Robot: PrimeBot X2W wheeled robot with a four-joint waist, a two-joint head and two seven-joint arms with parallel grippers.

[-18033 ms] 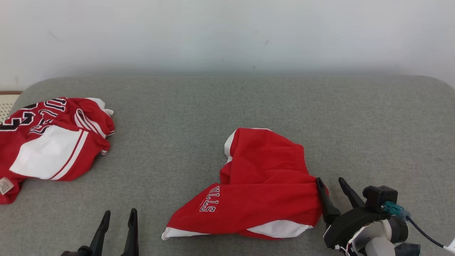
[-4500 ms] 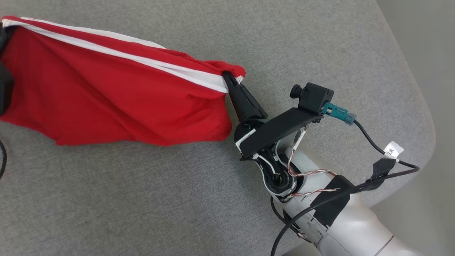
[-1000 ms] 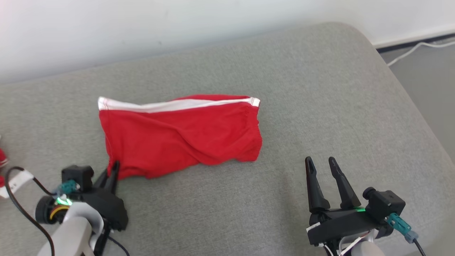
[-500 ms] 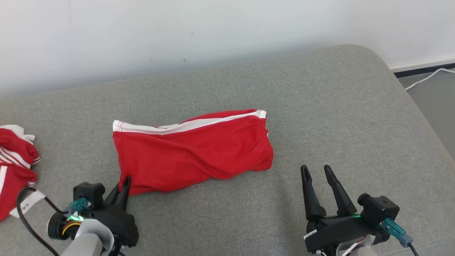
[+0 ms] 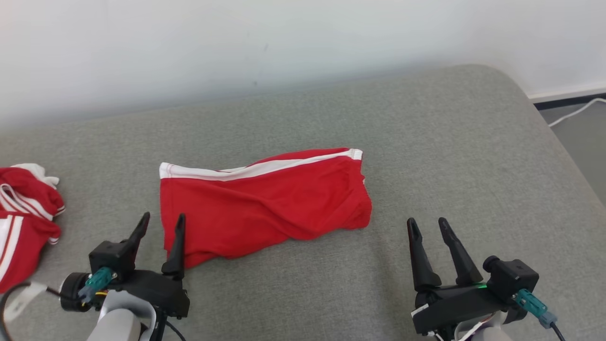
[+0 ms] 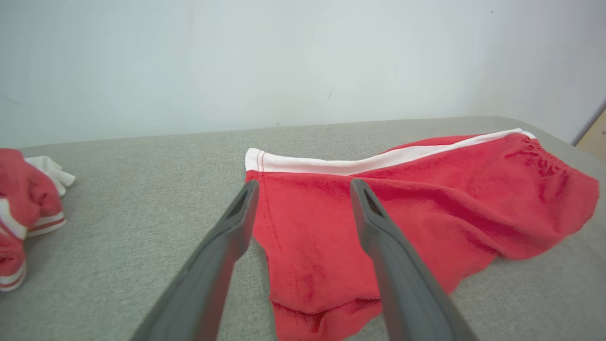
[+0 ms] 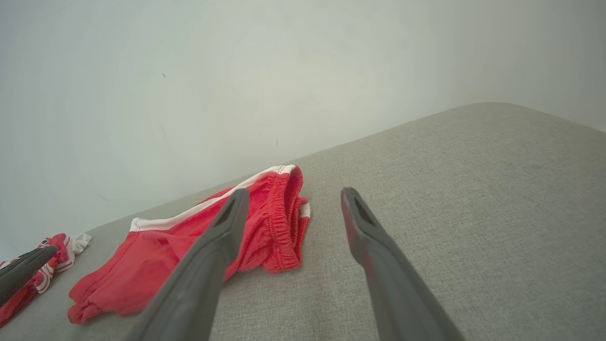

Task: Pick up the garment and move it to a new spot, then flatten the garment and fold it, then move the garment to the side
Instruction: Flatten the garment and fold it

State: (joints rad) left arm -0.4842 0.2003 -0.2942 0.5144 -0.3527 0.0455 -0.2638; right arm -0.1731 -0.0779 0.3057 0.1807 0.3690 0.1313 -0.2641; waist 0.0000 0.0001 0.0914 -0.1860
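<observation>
The red shorts lie folded in a slightly wrinkled strip near the middle of the grey cushion. A white stripe runs along their far edge, and the gathered waistband is at the robot's right end. I can read no lettering on the side that faces up.

The left end effector is open and holds nothing. It sits at the shorts' left end. In the left wrist view one finger is over bare cushion just beside the hem and the other is over the red cloth. Whether either finger touches the fabric I cannot tell.

The right end effector is also open and empty, over bare cushion near the shorts' right end and apart from them.

A second red-and-white garment is bunched at the cushion's far left, well apart from the shorts. Its stripes show, but no print can be made out. A white tag hangs on the left arm's cable, too blurred to read.
</observation>
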